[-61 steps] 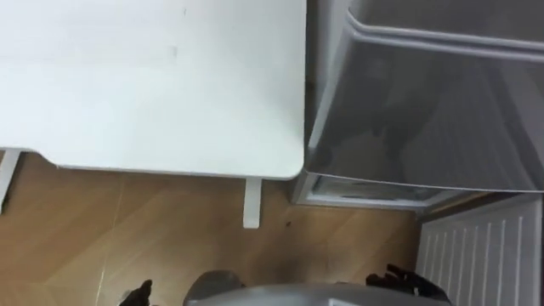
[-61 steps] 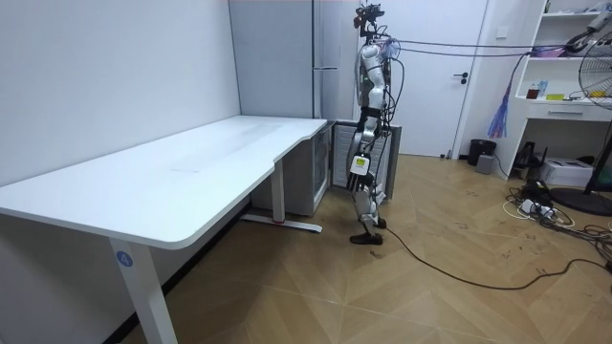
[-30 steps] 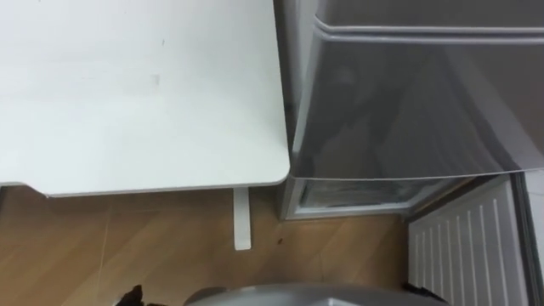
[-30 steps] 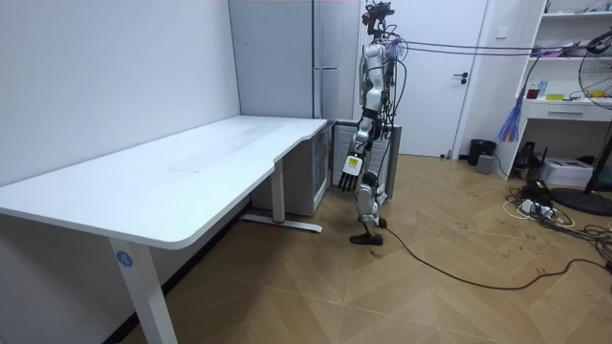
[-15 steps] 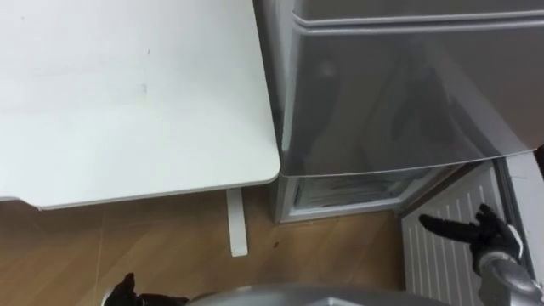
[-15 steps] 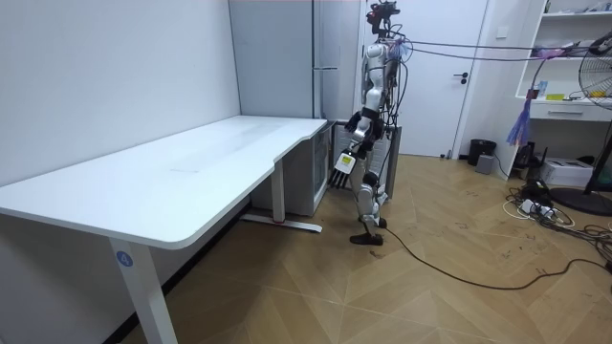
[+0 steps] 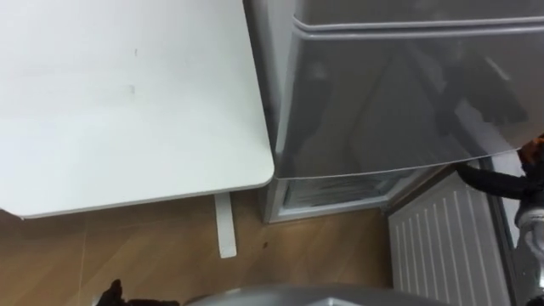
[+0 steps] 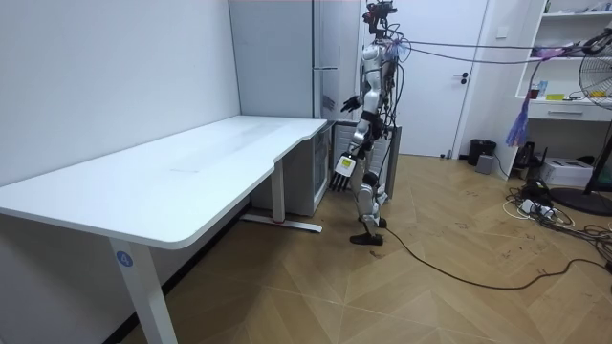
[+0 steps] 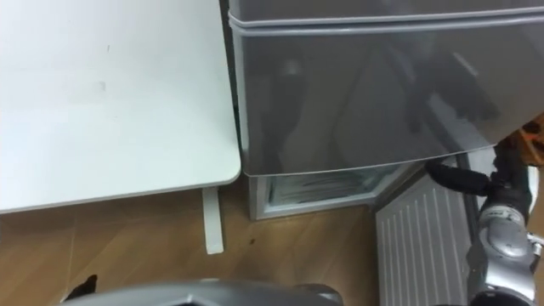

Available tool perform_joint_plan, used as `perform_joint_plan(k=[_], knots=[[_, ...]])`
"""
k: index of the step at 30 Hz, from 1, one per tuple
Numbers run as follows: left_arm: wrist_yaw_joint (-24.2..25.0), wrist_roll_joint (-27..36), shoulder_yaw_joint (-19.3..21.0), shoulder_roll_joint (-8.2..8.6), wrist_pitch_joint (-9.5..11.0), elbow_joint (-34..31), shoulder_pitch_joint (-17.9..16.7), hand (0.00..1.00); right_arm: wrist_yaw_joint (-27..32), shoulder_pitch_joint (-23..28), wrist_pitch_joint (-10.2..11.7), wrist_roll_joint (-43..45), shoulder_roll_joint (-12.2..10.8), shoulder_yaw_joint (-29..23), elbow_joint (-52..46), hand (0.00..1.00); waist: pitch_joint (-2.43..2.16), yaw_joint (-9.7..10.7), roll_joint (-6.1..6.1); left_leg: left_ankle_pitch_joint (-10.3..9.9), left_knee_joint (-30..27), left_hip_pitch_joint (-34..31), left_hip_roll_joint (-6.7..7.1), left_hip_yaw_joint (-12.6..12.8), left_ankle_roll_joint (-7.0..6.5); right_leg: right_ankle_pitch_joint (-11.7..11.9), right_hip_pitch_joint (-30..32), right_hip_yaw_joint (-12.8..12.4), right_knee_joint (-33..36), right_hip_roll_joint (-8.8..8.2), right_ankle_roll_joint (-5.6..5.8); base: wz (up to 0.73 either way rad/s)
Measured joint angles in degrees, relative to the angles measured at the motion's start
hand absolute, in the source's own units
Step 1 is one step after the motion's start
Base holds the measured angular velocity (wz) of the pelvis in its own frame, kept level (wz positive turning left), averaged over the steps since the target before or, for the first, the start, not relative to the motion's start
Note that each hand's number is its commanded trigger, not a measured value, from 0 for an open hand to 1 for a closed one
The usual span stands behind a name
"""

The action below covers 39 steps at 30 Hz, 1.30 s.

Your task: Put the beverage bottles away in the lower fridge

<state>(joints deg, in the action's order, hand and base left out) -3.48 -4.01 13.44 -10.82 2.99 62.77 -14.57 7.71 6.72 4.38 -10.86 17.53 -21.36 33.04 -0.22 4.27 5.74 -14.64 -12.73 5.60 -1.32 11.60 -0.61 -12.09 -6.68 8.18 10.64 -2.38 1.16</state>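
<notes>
**Facing the open lower fridge point(image 7: 340, 192), empty-handed**

The right hand point(image 7: 493, 179), fingers straight and empty, hovers at the right. The lower fridge lies below and left of it, its one door point(image 7: 433, 246) swung open. The left hand point(image 8: 343, 172) hangs slack near the one bench point(image 7: 127, 102). Where the drinks are cannot be told.

Between table point(image 7: 127, 102) left, door point(image 7: 433, 246) right: lower fridge compartment point(image 7: 336, 191) open.

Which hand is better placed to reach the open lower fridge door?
Right. The right hand is raised with straight fingers by the open lower door; the left hand hangs low, toward the table.
</notes>
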Motion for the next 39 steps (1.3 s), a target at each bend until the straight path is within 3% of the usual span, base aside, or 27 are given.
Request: perform_joint_plan(k=[5, 14, 18, 23, 30, 34, 39], knots=[[0.0, -0.7, 0.0, -0.06, 0.0, -0.9, -0.5, 0.0, 1.6, 0.1, 0.0, 0.7, 2.6, -0.8, -3.2, 0.0, 0.09, 0.5, 0.02, 0.0, 0.5, -0.3, -0.04, 0.1, -0.01, 0.2, 0.3, -0.3, 0.1, 0.06, 0.07, -0.03], [-1.0, -0.7, 0.3, -0.07, -0.6, -2.5, -1.3, 0.0, 3.7, 1.5, -0.2, 0.6, 3.0, -4.4, -3.6, 0.0, -0.22, 0.9, -0.38, 0.1, 1.0, 0.2, -0.02, 0.6, 0.02, 0.2, 0.7, -0.4, 0.0, 0.14, 0.05, -0.03], [-1.2, -0.7, 1.1, 0.02, -0.7, -2.6, -1.4, 0.0, 4.6, 1.4, -0.2, -1.2, 3.0, -7.3, -1.4, 0.0, 0.03, 1.7, -0.03, 0.1, 1.3, 0.5, 0.0, 0.6, 0.02, 0.2, 0.6, -0.5, 0.0, 0.15, 0.05, -0.01], [-1.2, -0.7, 1.5, -0.07, -1.2, -3.2, -1.9, 0.0, 5.5, 1.3, -0.7, -3.5, 3.4, -10.2, 3.9, 0.0, 0.09, 3.0, 0.49, 0.1, 1.4, 0.1, -0.02, 0.7, 0.02, 0.2, 1.0, -0.3, 0.0, 0.14, 0.06, -0.01], [-0.7, -0.7, 2.3, -0.06, -1.7, -4.7, -2.7, 0.0, 6.0, -0.3, -1.5, -10.4, 6.6, -11.7, 14.3, 0.0, -0.09, 3.7, 0.94, 0.1, 1.4, 0.0, -0.04, 0.9, 0.05, 0.2, 0.8, -0.9, 0.0, 0.3, 0.06, -0.03], [0.6, -0.7, 4.7, -0.19, -1.7, -4.3, -2.8, 0.0, 5.1, -2.1, -1.6, -16.0, 8.7, -14.4, 22.9, 0.0, -0.32, 3.7, 1.67, 0.1, 1.3, 0.0, -0.07, 0.5, 0.05, 0.2, 0.3, -0.5, 0.0, 0.3, 0.05, 0.04], [0.7, -0.7, 4.9, -0.26, -2.8, -4.2, -3.7, 0.0, 3.4, -1.5, -2.8, -19.2, 8.8, -16.5, 27.4, 0.0, -0.38, 3.8, 1.77, 0.1, 1.5, 0.0, -0.04, 0.0, 0.06, 0.2, 0.0, -0.2, -0.1, 0.28, 0.04, 0.05]])
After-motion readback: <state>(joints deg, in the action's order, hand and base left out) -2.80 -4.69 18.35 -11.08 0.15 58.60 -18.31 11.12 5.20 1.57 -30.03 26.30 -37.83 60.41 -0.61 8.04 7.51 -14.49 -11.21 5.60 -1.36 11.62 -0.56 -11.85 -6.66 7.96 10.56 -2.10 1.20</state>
